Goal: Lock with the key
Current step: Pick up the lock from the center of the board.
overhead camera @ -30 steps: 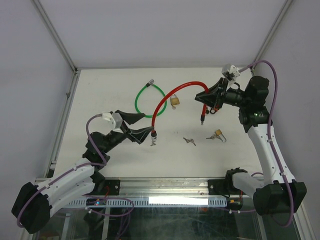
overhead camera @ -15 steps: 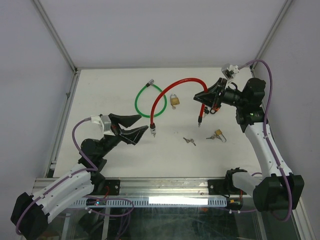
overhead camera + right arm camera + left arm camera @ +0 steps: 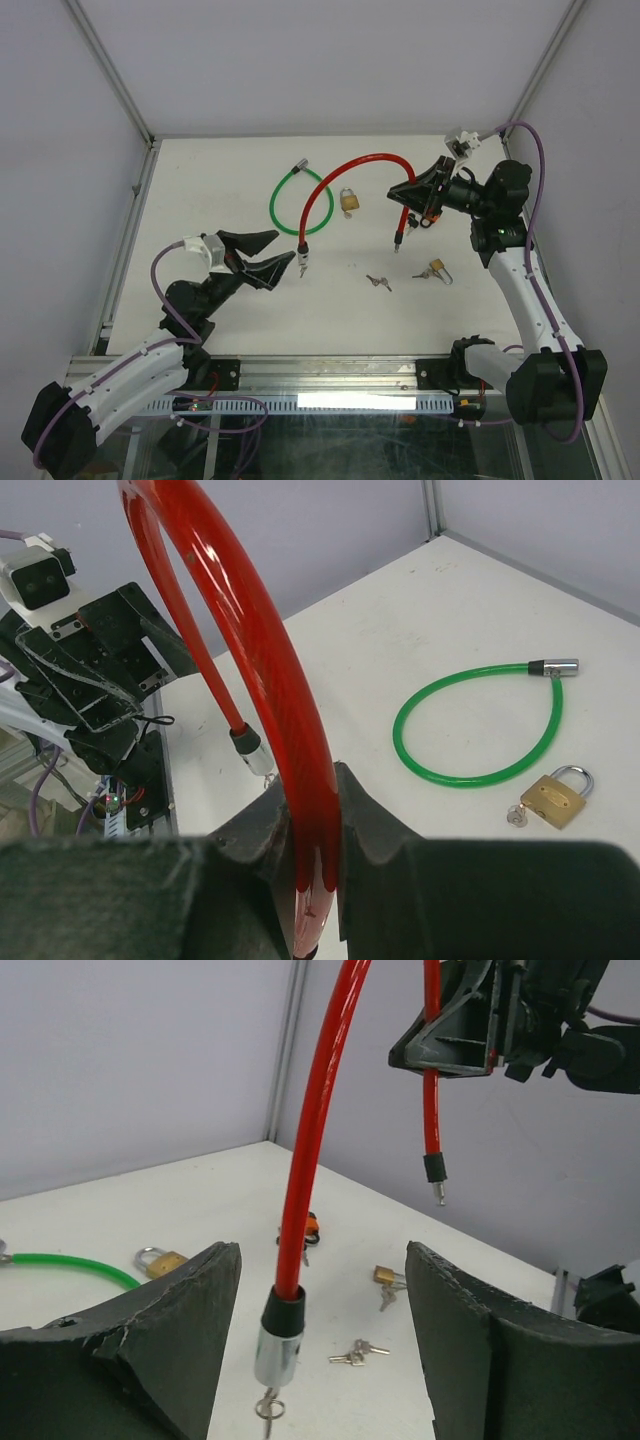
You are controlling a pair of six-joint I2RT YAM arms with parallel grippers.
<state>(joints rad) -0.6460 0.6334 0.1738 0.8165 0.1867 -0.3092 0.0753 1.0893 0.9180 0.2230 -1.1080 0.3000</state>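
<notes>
Currently right tool (image 3: 400,193) clamped on cable (image 3: 345,168), left tool (image 3: 285,246) apart; free-hanging barrel (image 3: 279,1332) may swing, dodging my pinch.

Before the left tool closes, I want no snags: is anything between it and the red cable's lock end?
Nothing visible. The lock end hangs free just beyond the left tool's open fingertips, key dangling below; the right tool grips the red cable.

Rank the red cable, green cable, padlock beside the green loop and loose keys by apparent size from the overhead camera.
1. red cable
2. green cable
3. padlock
4. loose keys.
</notes>
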